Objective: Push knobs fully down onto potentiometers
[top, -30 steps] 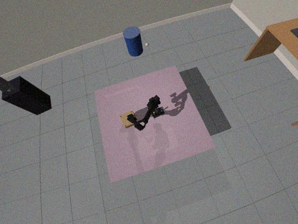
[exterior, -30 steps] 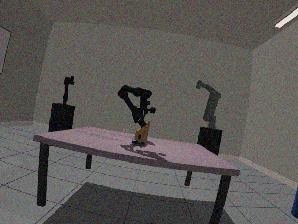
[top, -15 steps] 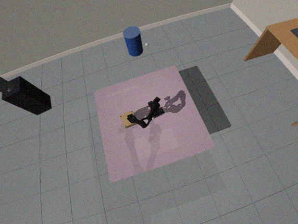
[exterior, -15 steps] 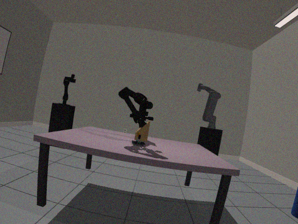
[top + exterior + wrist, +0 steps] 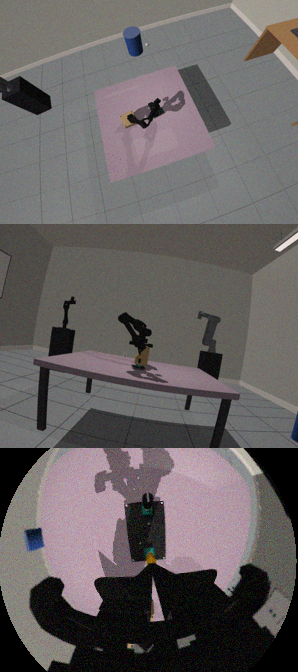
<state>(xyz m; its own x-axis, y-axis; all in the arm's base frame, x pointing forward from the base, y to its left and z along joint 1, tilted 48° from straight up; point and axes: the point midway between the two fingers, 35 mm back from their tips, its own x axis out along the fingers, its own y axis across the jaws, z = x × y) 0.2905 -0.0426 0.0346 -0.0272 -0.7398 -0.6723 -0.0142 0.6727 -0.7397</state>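
The dark circuit board (image 5: 157, 531) (image 5: 160, 113) stands on the pink table, mostly hidden by the arm in the top view and small in the exterior view. In the wrist view a black knob (image 5: 147, 499) with a pale line stands over a teal potentiometer (image 5: 147, 511) at the board's far end. A yellow-orange knob (image 5: 151, 558) is at the near end by another teal potentiometer (image 5: 150, 551). My gripper (image 5: 151, 565) (image 5: 139, 353) is shut and empty, pointing down, its tips appearing just by the yellow-orange knob. Contact and the gaps under the knobs cannot be told.
The arm rises from a yellow wooden base block (image 5: 126, 120) (image 5: 145, 358) close beside the board on the pink table (image 5: 166, 83) (image 5: 91, 364). A blue bin (image 5: 134, 44) (image 5: 34, 539) stands on the floor beyond the table. Other arms on black pedestals stand away from the table.
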